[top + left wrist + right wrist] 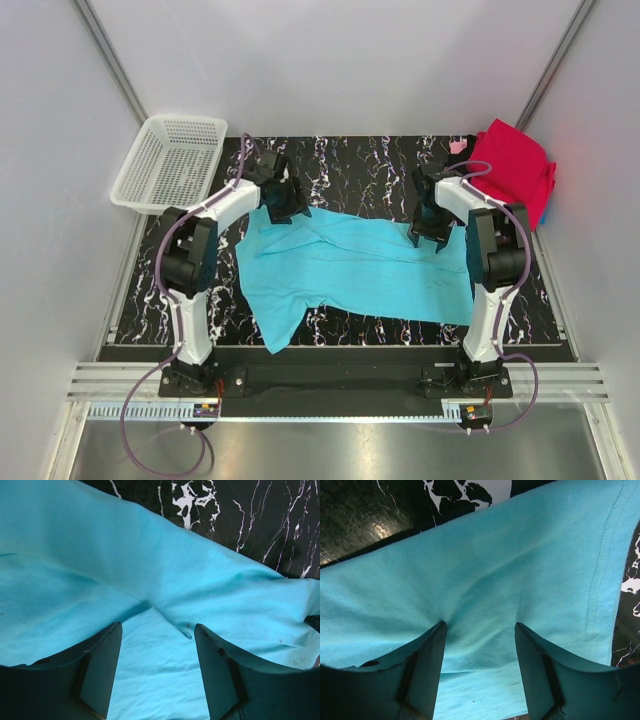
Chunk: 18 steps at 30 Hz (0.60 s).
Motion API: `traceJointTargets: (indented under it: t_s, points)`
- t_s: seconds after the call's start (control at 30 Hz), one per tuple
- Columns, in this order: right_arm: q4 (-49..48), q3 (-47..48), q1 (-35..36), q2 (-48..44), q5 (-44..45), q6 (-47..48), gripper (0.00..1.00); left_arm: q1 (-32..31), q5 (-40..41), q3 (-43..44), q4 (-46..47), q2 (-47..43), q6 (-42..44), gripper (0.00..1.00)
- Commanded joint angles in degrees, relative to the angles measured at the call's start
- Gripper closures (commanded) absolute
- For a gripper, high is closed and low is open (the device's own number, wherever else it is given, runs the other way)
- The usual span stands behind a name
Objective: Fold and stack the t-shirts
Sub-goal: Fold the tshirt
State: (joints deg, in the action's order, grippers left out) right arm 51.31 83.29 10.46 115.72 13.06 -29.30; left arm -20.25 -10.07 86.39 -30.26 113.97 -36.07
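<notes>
Turquoise t-shirt [360,265] lies spread across the middle of the black marbled table [370,160], roughly flat. One sleeve trails toward the near left and a shallow crease runs through the body. Red t-shirt [515,170] sits bunched at the far right corner. White basket [170,160] is at the far left, off the cloth.

Left gripper [285,205] is over the shirt's far left corner. Its jaws stand apart, a small ridge of cloth lies between them, and nothing is pinched. Right gripper [432,240] is at the far right edge, jaws likewise apart. Its tips press into the fabric, which puckers toward one of them.

Judgement: the far side is already folded over toward the near side, and both are at that fold.

- Each jaw pair should close on the top layer only, near the fold, on enough cloth that it won't slip out.
- The two arms should lift together and evenly, so the edge travels straight and the crease isn't folded in.
- The loose sleeve may drag.
</notes>
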Motion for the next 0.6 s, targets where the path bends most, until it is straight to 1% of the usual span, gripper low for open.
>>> traceJointTargets:
  t_s: [0.0, 0.03, 0.07, 0.13, 0.17, 0.23, 0.27, 0.37, 0.43, 0.47, 0.57]
  points:
    - [1.69, -0.05, 0.61, -3.48, 1.79, -0.14, 0.36, -0.84, -1.01, 2.99, 1.43, 2.3, -0.57, 0.37]
    - [1.78, 0.12, 0.7, -3.57, 1.79, -0.06, 0.36, -0.93, -0.49, 3.52, 1.35, 3.09, -0.92, 0.39]
    - [1.86, 0.3, 0.7, -3.83, 1.97, 0.03, 0.36, -1.02, -0.13, 3.78, 1.34, 3.53, -1.01, 0.47]
    - [2.21, 0.73, 0.7, -4.1, 2.32, 0.12, 0.36, -1.28, -0.3, 4.66, 1.34, 4.76, -1.19, 0.54]
    - [2.39, 1.0, 0.7, -4.27, 2.67, 0.21, 0.36, -1.46, -0.39, 5.01, 1.34, 5.2, -1.19, 0.6]
    - [2.83, 1.79, 0.7, -4.54, 3.11, 0.21, 0.35, -1.81, -0.66, 5.63, 1.35, 6.08, -1.28, 0.62]
    - [3.18, 2.05, 0.7, -4.89, 3.46, 0.21, 0.35, -1.9, -0.57, 5.81, 1.43, 6.26, -1.28, 0.65]
    - [3.8, 3.02, 0.7, -5.68, 3.81, 0.21, 0.35, -2.34, -0.39, 6.25, 1.34, 6.87, -1.37, 0.66]
    - [4.06, 3.46, 0.7, -6.03, 3.73, 0.21, 0.35, -2.51, -0.31, 6.25, 1.43, 6.88, -1.37, 0.68]
    - [4.32, 3.46, 0.7, -6.3, 3.9, 0.21, 0.35, -2.6, -0.31, 6.25, 1.43, 6.96, -1.45, 0.7]
    - [4.59, 3.72, 0.7, -6.65, 3.9, 0.21, 0.34, -2.6, -0.31, 5.63, 1.35, 6.44, -1.45, 0.83]
